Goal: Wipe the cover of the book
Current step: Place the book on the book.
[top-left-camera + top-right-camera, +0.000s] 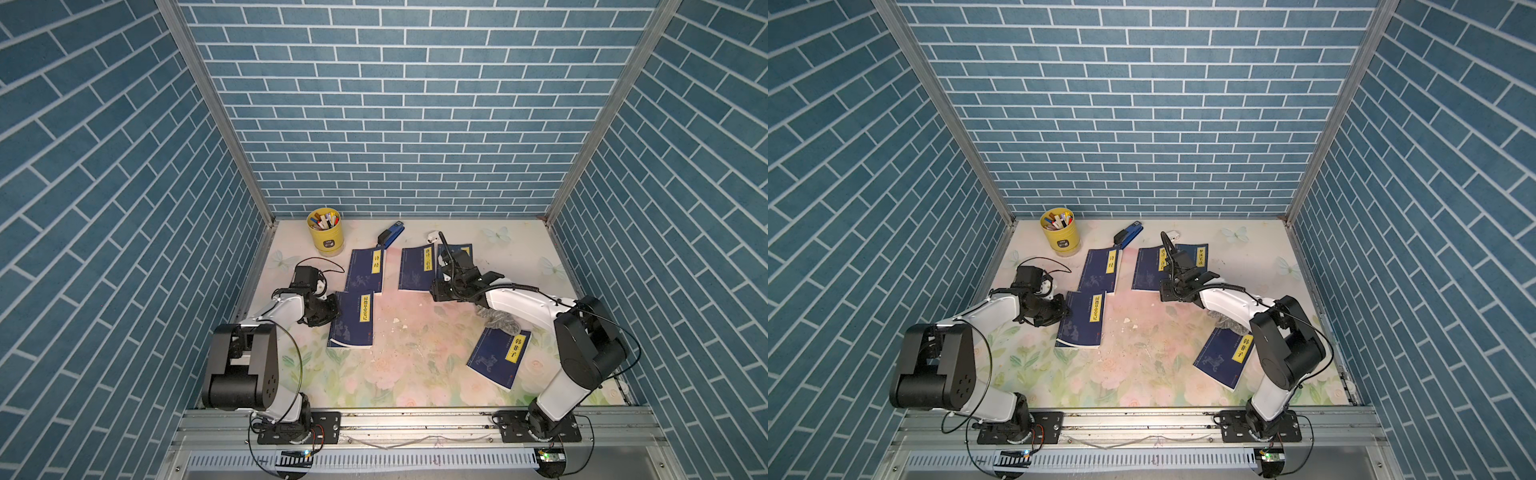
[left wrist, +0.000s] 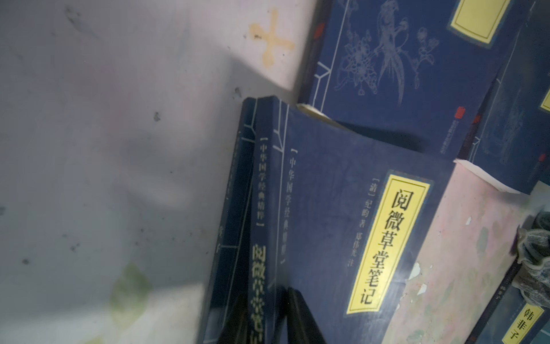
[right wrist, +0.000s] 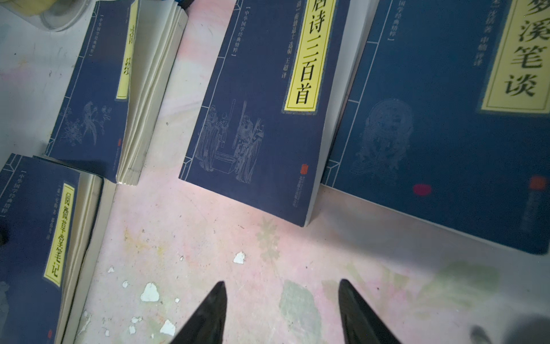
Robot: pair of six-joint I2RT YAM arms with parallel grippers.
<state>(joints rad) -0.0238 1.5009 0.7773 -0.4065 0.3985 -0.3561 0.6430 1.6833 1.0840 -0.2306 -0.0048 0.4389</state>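
The book (image 1: 352, 320) lies on the left side of the desk (image 1: 415, 374), spine side raised, dark blue cover up, yellow title strip showing. Its far corner is right against a neighbouring blue book (image 1: 365, 270).

The left arm comes in low from the front rail. Its elbow is folded back over the base and its forearm runs nearly level toward the book's spine side. The left gripper (image 2: 268, 297) sits at that spine edge, toward the far end. In the wrist view its fingers (image 2: 300, 315) stand only a little apart with the spine between them. I can't tell whether they actually pinch it.

The right arm has its elbow high at the right, the forearm stretched across toward the middle and the wrist tipped down. The right gripper (image 3: 282, 297) hovers over bare desk just short of a third blue book (image 3: 259, 119), its fingers well apart with nothing between them.

A crumpled grey cloth (image 1: 496, 320) lies beneath that forearm, touching the far end of another blue book (image 1: 498, 357) near the right front, well apart from the task's book.
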